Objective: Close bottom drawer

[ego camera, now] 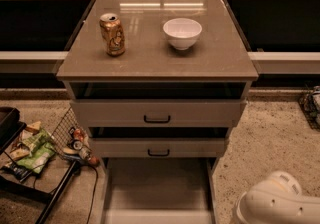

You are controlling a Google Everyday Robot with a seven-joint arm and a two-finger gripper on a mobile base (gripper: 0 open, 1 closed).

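The bottom drawer [157,188] is pulled far out of the grey-beige cabinet toward me. Its long plain tray is empty, and its front panel lies at the lower frame edge with the handle hidden. Above it, the mid-width drawer [159,147] and the widest drawer [158,113] stand slightly out, each with a dark handle. My gripper is out of view. Only a white rounded part of my arm [276,203] shows at the bottom right, right of the open drawer and apart from it.
An orange can [112,34] and a white bowl [182,33] stand on the cabinet top [220,58]. A wire rack with snack bags [30,150] and cans stands on the floor at the left. Speckled floor [270,138] lies at the right.
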